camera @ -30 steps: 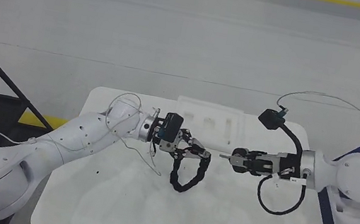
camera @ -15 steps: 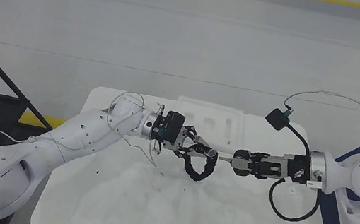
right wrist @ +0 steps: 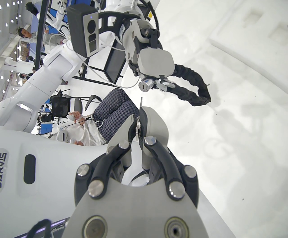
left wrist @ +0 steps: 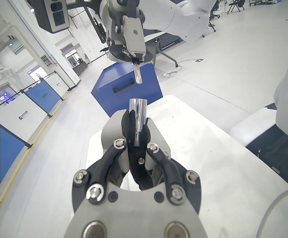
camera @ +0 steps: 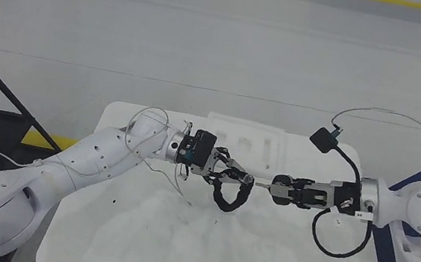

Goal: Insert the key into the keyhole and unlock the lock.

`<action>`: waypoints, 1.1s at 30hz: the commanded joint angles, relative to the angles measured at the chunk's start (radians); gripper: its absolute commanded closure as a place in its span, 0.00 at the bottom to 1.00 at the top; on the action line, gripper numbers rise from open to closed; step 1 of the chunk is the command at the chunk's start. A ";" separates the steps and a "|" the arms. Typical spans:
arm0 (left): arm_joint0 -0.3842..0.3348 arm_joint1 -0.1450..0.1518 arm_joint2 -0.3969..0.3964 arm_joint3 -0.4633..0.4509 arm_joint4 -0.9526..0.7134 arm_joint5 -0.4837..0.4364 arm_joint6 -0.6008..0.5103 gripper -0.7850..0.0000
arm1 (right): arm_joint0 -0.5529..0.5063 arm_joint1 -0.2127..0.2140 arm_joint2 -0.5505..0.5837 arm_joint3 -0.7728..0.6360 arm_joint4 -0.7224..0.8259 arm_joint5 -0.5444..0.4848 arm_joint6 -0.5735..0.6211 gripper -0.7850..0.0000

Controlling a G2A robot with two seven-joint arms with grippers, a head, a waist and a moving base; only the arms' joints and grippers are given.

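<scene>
White bench [camera: 175, 242] under both arms, open lab floor behind.

Left jaws are clamped on the lock [left wrist: 137, 112] by its chrome barrel, held up off the bench. Its black sleeved cable loop [right wrist: 195, 90] droops off it, floppy. Barrel looks hard and smooth, likely slippery. Gripping the barrel is right; the cable would give no reaction torque for the turn.

Right jaws are pinched narrow on the key [left wrist: 137, 75] by its head, blade sticking out free. Key is thin, stiff metal and light. I'd expect it to pivot in the pads under side load.

Axes: barrel and blade both lie along the line between the arms, roughly level, end to end. Keyhole [right wrist: 142, 86] faces the blade tip. Tip is near but not in. Right wrist sees the blade edge-on, so I can't tell if roll matches the slot.
</scene>
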 commanded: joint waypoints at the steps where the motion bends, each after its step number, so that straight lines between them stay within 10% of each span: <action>1: 0.015 0.001 -0.017 -0.008 -0.020 0.017 -0.053 1.00 | -0.003 0.005 0.008 -0.015 -0.029 0.005 0.000 1.00; 33: 0.061 -0.040 -0.121 -0.078 0.006 -0.052 -0.222 1.00 | 0.028 0.047 -0.071 -0.158 -0.224 0.099 0.002 1.00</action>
